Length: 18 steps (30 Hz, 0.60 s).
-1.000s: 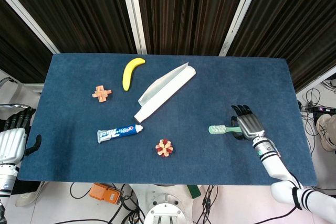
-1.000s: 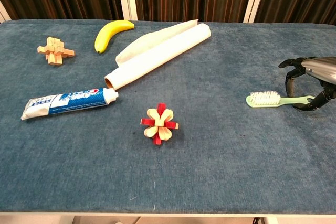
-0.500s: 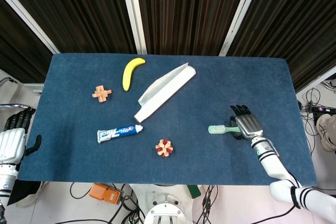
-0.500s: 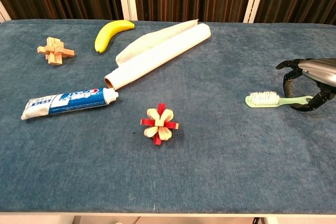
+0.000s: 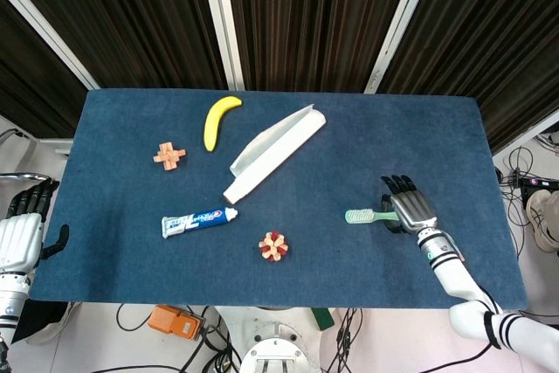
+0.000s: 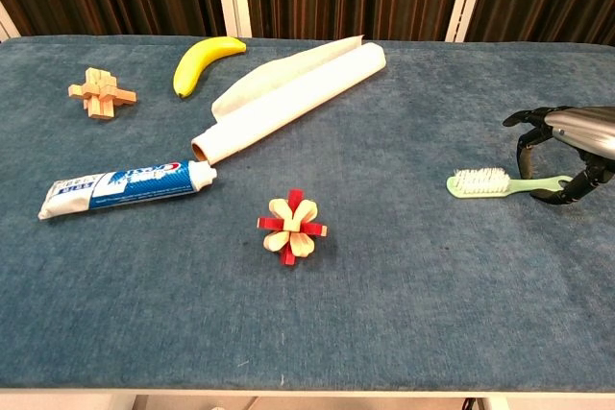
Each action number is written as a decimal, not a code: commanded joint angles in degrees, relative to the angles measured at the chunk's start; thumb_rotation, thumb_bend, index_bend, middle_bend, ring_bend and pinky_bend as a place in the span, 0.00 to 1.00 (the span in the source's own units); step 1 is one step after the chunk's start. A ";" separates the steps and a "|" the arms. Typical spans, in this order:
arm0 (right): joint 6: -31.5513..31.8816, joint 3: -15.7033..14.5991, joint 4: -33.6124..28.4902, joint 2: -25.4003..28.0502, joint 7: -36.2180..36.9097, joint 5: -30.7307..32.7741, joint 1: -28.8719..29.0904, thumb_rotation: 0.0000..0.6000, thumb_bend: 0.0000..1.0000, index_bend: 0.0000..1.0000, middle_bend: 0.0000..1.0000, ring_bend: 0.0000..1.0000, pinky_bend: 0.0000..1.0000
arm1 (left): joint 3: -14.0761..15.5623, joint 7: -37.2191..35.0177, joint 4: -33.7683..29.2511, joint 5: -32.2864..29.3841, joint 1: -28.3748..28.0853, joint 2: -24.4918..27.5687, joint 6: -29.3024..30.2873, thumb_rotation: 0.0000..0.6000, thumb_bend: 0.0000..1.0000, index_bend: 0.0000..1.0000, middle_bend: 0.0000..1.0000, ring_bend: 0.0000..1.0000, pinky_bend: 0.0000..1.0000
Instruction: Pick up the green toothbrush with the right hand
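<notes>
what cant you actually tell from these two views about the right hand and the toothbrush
- Whether the right hand really grips the green toothbrush: in the chest view the frame edge cuts off much of the hand; in the head view its back hides the handle end.
- What can be told: the toothbrush is still on the blue table; both views show this.
- The left hand: only the head view shows it, at the frame edge.

Robotics lab, blue-clothed test table [image 5: 131, 251], dark slatted wall panels [image 5: 306, 15], loose cables on floor [image 5: 520, 163]
</notes>
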 commanded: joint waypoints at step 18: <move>3.53 -0.70 -1.48 1.94 1.22 -2.20 -1.17 1.00 0.62 0.81 0.12 0.04 0.01 | -0.04 -0.12 -0.21 -0.28 -0.03 0.05 -0.21 1.00 0.44 0.07 0.00 0.00 0.00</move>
